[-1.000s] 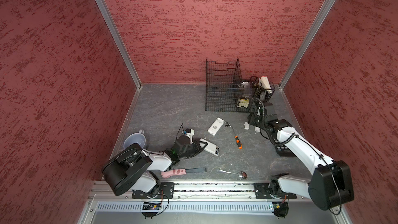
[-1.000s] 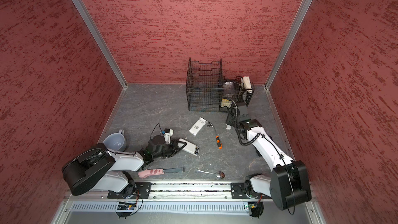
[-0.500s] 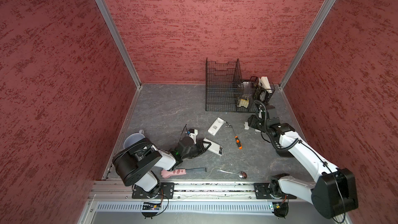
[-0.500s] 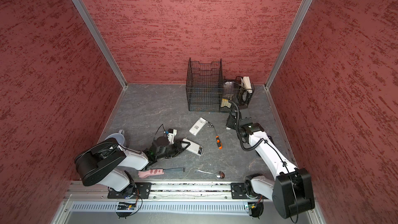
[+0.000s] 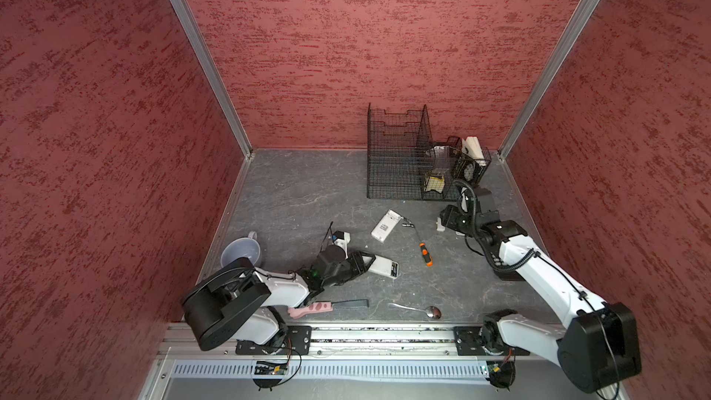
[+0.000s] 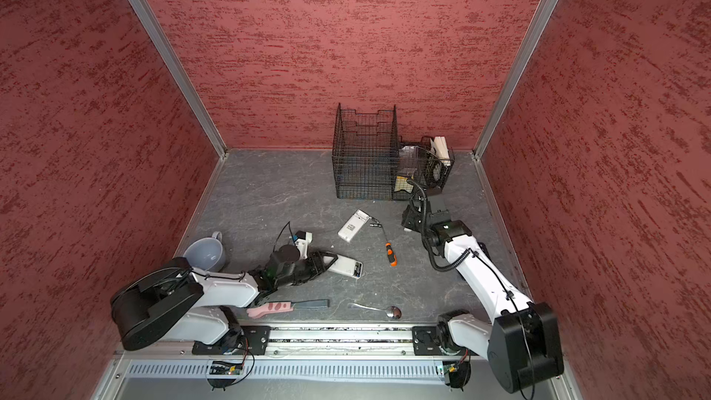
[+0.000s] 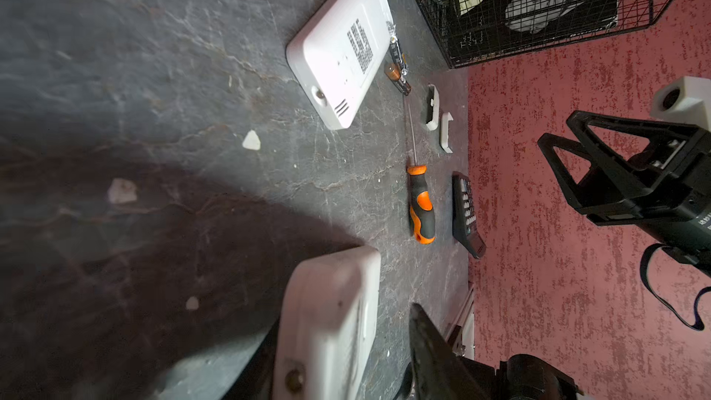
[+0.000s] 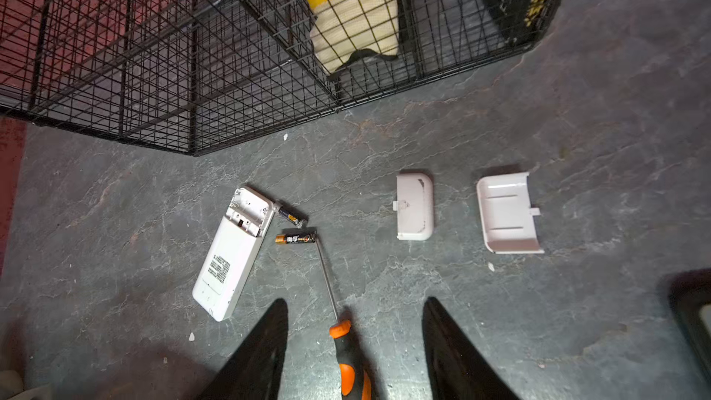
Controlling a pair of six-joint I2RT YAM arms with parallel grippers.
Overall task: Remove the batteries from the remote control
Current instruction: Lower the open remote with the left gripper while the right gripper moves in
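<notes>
One white remote control point(image 5: 386, 226) lies face down mid-table with its battery bay uncovered point(image 8: 248, 211). Two batteries point(image 8: 291, 216) point(image 8: 295, 239) lie loose on the table beside that end, also seen in the left wrist view point(image 7: 398, 78). A second white remote point(image 5: 383, 265) point(image 7: 331, 313) has one end between the fingers of my left gripper point(image 5: 369, 259) point(image 7: 346, 321). Those jaws are open, with a gap between the remote and one finger point(image 7: 423, 332). My right gripper point(image 5: 442, 221) point(image 8: 356, 302) hovers open and empty above the screwdriver.
An orange-handled screwdriver point(image 5: 425, 253) point(image 8: 348, 359) points at the batteries. Two white covers point(image 8: 414, 205) point(image 8: 508, 213) lie near the right gripper. A wire basket point(image 5: 400, 155) stands at the back. A mug point(image 5: 241, 252), a pink-handled knife point(image 5: 327, 305) and a spoon point(image 5: 417, 308) lie near the front.
My left gripper's jaws have parted from the second remote, which they were shut on. The left arm's base link has turned. The right arm has barely moved.
</notes>
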